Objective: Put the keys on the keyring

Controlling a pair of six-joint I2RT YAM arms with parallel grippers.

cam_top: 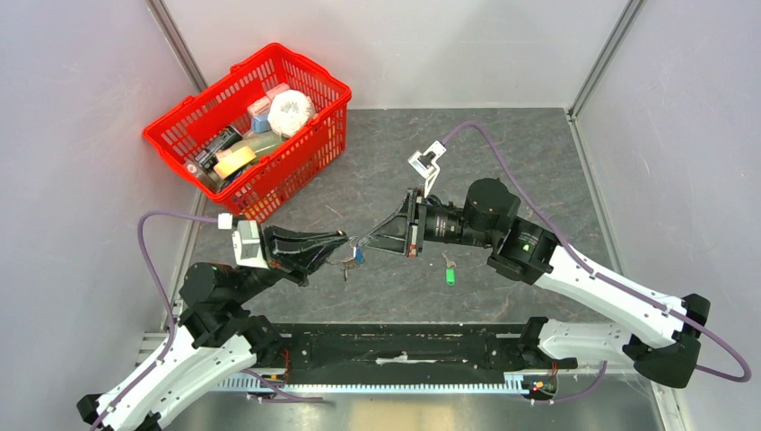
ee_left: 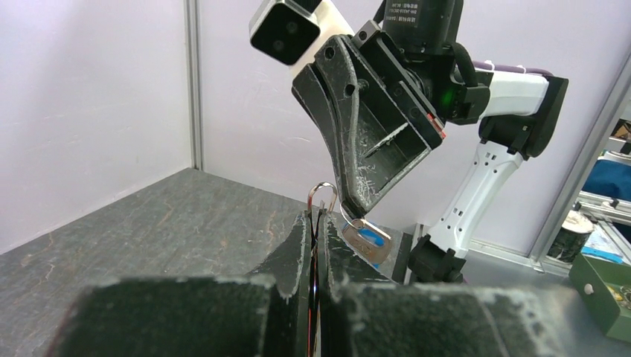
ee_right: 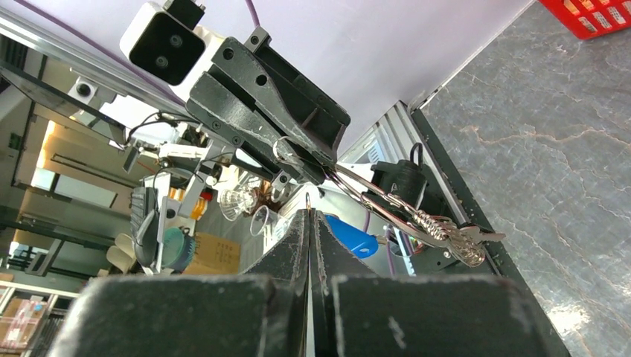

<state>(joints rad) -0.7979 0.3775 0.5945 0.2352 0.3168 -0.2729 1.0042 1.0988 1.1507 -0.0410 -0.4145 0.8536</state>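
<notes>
Left gripper clamps the keyring and right gripper pinches the blue-headed key at frame centre. If the thin ring twists, the key may slip free.

Green key — loose on table

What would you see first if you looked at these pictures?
Two black grippers meet nose to nose in the middle: the left gripper pinches the silver keyring, the right gripper a blue-headed key beside it. Then the bright red basket at the far left, and a green key lying alone by the right arm.
</notes>
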